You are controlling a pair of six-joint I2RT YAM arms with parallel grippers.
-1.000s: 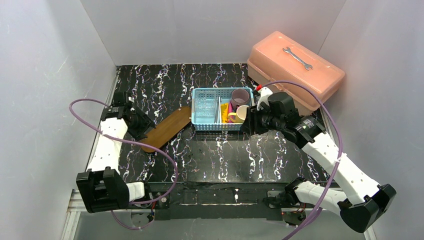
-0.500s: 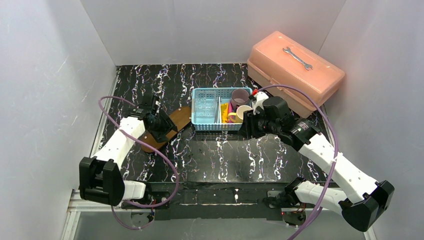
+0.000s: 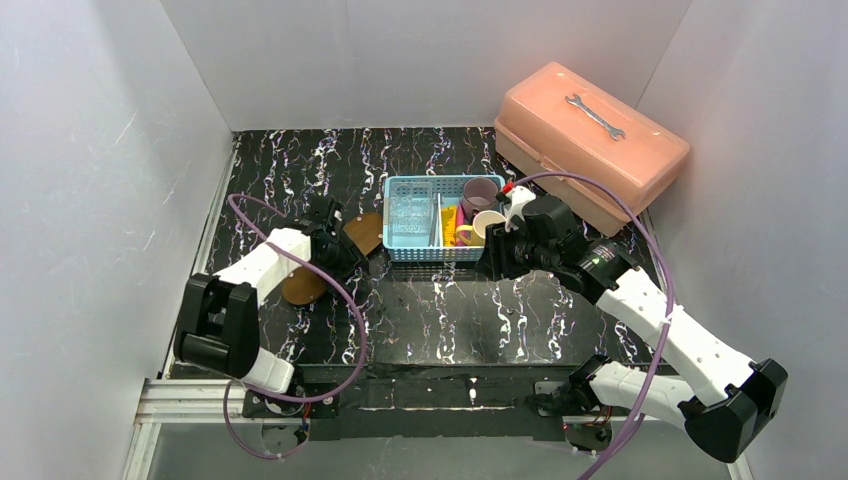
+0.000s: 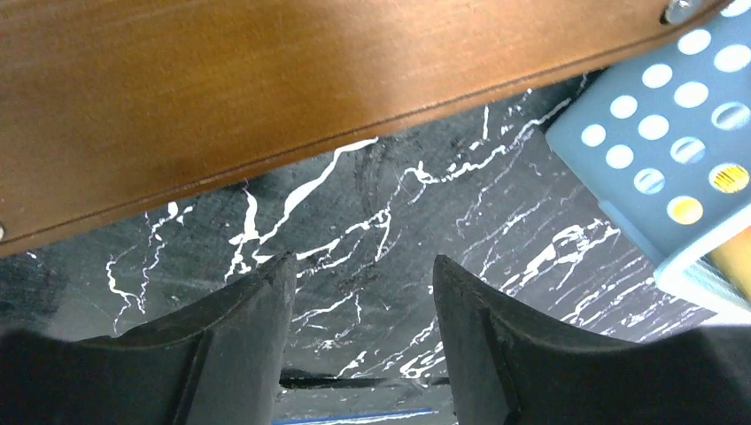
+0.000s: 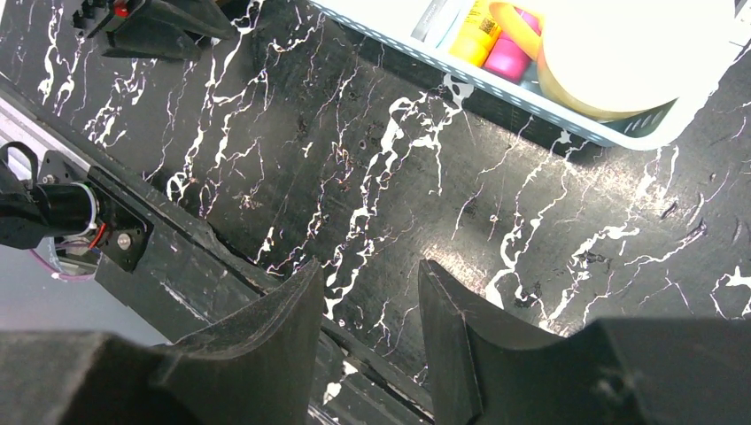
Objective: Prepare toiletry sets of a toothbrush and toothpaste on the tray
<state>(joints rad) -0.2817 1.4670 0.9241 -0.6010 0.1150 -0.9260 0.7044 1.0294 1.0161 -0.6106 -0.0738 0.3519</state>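
The brown wooden tray (image 3: 368, 230) lies slanted left of the light-blue basket (image 3: 412, 222), with my left arm across its middle. In the left wrist view the tray (image 4: 266, 88) fills the top and the basket's corner (image 4: 673, 150) is at the right. My left gripper (image 4: 359, 270) hovers open over bare table beside the tray's long edge (image 3: 362, 262). Pale thin toothbrushes (image 3: 437, 222) lie in the basket. A yellow toothpaste (image 5: 483, 22) and a magenta one (image 5: 509, 57) lie next to a cream cup (image 5: 620, 53). My right gripper (image 5: 367, 270) is open and empty in front of the basket (image 3: 492, 262).
A mauve cup (image 3: 480, 192) stands in the basket's back right corner. A pink toolbox (image 3: 590, 140) with a wrench (image 3: 595, 115) on its lid sits at the back right. White walls close in the left, back and right sides.
My left arm has swung right from the table's left edge, across the tray, toward the basket, and its jaws have opened slightly. The right gripper has barely moved.
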